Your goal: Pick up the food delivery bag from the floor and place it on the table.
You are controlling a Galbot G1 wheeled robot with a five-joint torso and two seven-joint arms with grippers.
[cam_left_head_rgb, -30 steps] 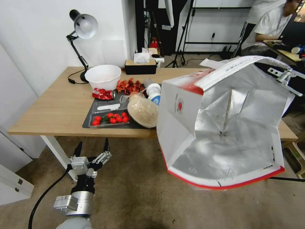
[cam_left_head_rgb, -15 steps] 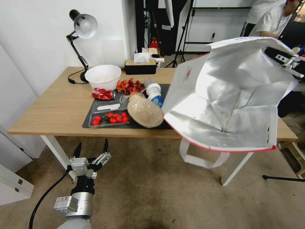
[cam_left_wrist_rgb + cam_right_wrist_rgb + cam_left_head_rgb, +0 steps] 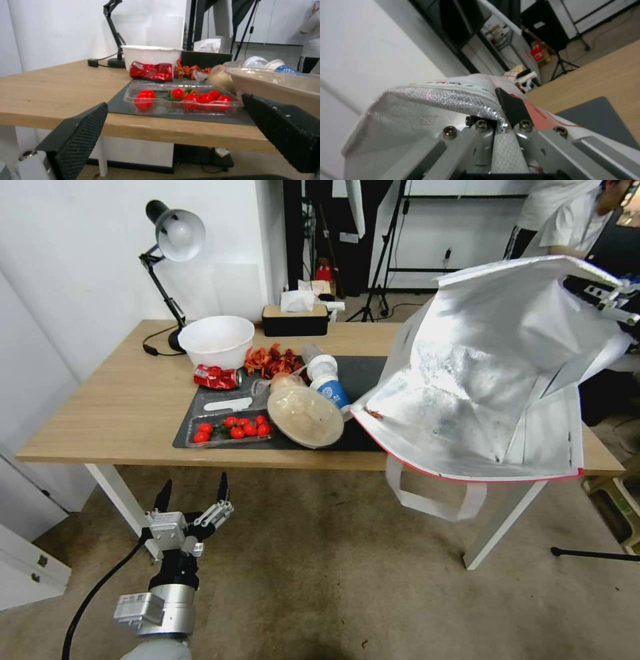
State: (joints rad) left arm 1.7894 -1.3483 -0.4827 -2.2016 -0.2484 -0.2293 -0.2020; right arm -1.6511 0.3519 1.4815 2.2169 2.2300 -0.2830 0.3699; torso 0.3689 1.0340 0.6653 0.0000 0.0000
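Right pincer (image 3: 498,120) pinching the food delivery bag (image 3: 493,380) by its rim, tilted over the bench (image 3: 133,407) — left pincer (image 3: 193,497) spread, at about bench-top height

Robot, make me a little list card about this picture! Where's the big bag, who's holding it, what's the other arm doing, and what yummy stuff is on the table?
bag: food delivery bag, lifted off the floor, tilted, silver lining facing the camera, over the table's right end
holder: right gripper, shut on the bag's rim
other arm: left gripper, open, in front of the table edge, holding nothing
table: light wood with a dark mat
food there: tray of red tomatoes, white bowl, lidded container
strap: one white handle dangles below the bag
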